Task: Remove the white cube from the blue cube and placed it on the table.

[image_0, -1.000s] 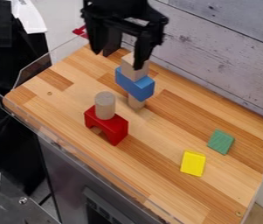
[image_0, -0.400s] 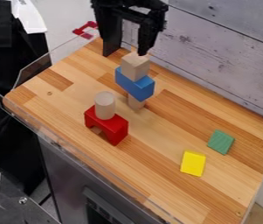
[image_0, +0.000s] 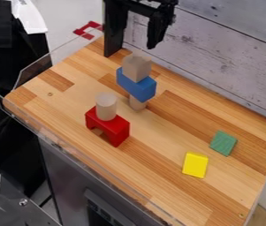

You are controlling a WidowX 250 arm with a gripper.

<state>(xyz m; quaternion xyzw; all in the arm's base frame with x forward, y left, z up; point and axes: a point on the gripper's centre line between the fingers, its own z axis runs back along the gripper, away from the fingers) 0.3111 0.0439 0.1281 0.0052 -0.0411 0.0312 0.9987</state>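
The gripper (image_0: 136, 39) hangs at the top of the view, above and a little behind the stack, its two fingers spread with nothing between them. Below it the white cube (image_0: 137, 69), pale and wood-coloured, rests on top of the blue block (image_0: 136, 85). The two touch, and the cube is clear of the gripper. A pale round piece (image_0: 137, 104) under the blue block holds it above the wooden table (image_0: 164, 128).
A red arch block (image_0: 115, 131) with a pale cylinder (image_0: 106, 107) on top stands front left of the stack. Yellow (image_0: 195, 165) and green (image_0: 223, 143) blocks lie to the right. A dark post (image_0: 116, 47) stands behind, near the wooden wall (image_0: 218, 53).
The gripper has moved up and to the right in the view, away from the white cube, uncovering it. The blocks have stayed in place.
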